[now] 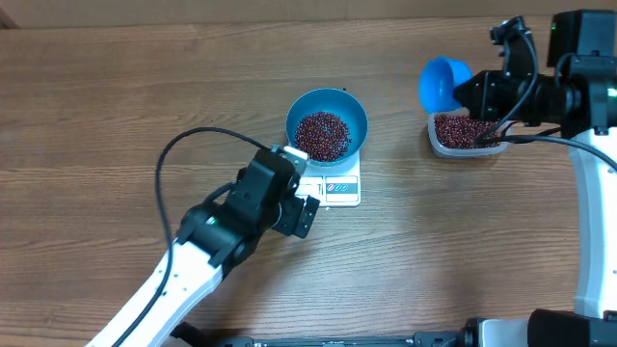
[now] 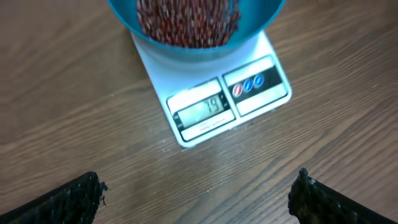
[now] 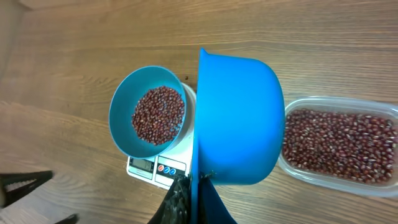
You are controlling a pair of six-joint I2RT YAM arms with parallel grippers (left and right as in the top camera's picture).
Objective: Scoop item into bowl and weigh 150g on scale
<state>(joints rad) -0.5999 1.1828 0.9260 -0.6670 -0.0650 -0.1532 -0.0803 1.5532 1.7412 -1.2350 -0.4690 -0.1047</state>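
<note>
Plainly, the left gripper (image 2: 198, 182) gapes wide, empty, while the right gripper (image 3: 188, 200) pinches the scoop (image 3: 239, 118).

- Soft, even light is falling on the wooden table (image 1: 116, 116), giving faint shadows.
- In the left wrist view the beans (image 2: 186, 22) are appearing blurred.

Beans: small dark red-brown beans (image 1: 322, 135), a loose heap covering the bowl's floor.
Bowl: round, deep, bright blue bowl (image 1: 353, 110), upright, sitting right on the scale.
Scale: small white square digital scale (image 1: 339, 187), lying flat, display panel poking out in front, digits blurred.
</note>
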